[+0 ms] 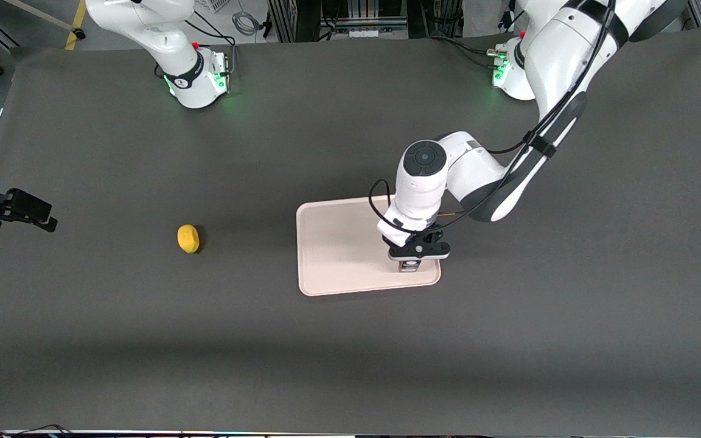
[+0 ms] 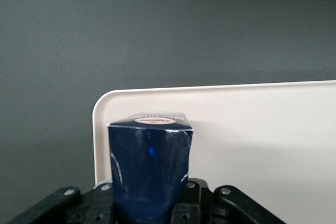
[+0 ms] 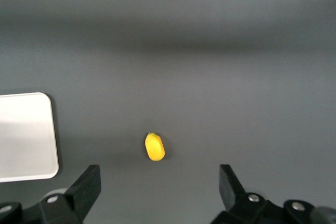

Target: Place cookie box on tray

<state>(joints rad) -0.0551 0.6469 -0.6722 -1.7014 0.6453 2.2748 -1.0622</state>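
step: set-down, nearly there | pincer (image 1: 412,260) clamped on small navy-blue cardboard cookie box (image 2: 149,169), above big pale pink flat tray (image 1: 338,255), around its 4 o'clock corner | next: probably lower gently, then let go

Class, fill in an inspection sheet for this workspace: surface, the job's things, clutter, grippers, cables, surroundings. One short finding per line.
Surface: dark grey mat covering the table.
Job's things: cookie box held over the pink tray, at the tray corner nearest the front camera on the working arm's side.
Clutter: yellow lump on the mat, toward the parked arm's end.
Grippers: gripper shut on the box, above the tray.
Cables: black cable looping at the wrist.
Surroundings: arm bases with green lights.
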